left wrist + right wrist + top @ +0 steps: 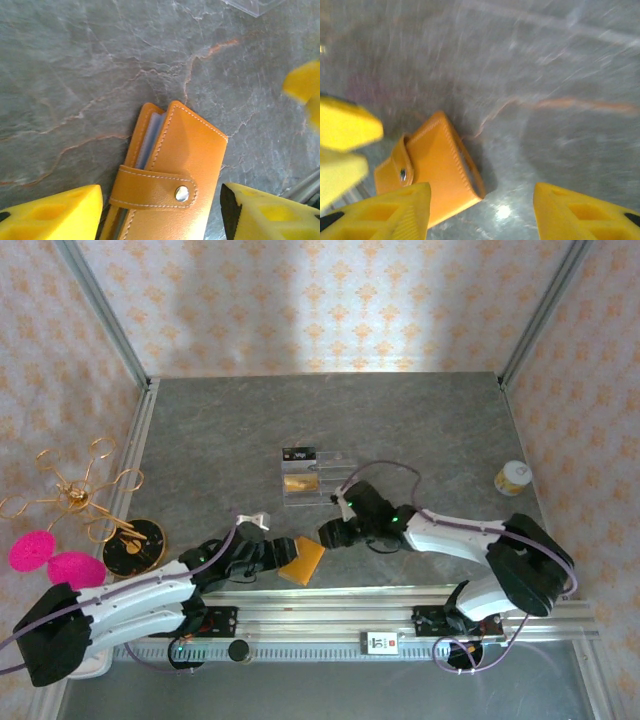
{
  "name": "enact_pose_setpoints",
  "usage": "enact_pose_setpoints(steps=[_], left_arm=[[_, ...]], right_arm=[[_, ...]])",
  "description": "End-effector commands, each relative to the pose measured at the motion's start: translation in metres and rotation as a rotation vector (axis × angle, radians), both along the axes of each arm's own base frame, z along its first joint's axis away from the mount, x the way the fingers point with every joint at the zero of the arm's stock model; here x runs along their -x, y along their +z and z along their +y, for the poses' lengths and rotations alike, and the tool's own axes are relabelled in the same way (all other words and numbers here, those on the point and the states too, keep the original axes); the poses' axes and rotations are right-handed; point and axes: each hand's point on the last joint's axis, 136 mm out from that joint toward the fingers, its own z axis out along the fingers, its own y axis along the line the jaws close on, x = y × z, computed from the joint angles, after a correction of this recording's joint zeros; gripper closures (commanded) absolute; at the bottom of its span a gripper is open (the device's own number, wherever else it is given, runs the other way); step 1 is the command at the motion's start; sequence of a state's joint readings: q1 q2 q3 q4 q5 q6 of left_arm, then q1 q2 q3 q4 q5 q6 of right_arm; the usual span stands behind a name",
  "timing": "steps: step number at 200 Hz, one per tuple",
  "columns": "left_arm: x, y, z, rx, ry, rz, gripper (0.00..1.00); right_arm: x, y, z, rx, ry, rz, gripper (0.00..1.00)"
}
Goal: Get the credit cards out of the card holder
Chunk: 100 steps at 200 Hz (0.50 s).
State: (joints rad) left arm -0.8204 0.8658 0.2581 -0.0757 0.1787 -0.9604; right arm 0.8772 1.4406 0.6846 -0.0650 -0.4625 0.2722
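Left gripper (160, 210): jaws parted wide, one finger on each side of the card holder (172, 175), contact not discernible. Right gripper (482, 210): jaws apart, nothing between them, the card holder at their 9 o'clock. Card holder: orange, snapped shut, lying on the grey table (220, 440) at its near edge, 6 o'clock of the clear stand (315, 475).

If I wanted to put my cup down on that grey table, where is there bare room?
The far half of the table, behind the clear stand, is bare. So is the strip between the stand and the small jar. It is crowded near the front around the wallet.
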Motion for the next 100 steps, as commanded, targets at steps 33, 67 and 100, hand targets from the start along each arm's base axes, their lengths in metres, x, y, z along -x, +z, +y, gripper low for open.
enact_pose_setpoints(steps=[33, 67, 100], left_arm=[[-0.027, 0.06, 0.041, -0.142, 0.158, -0.2, 0.13], [-0.036, 0.096, 0.061, -0.178, 0.217, -0.301, 0.08], [-0.036, 0.105, 0.064, -0.169, 0.209, -0.319, 0.1]], right_arm=[[0.01, -0.008, 0.036, 0.177, 0.122, -0.159, 0.32], [0.004, -0.012, 0.04, 0.244, 0.118, -0.181, 0.3], [0.003, -0.027, 0.037, 0.308, 0.138, -0.17, 0.31]])
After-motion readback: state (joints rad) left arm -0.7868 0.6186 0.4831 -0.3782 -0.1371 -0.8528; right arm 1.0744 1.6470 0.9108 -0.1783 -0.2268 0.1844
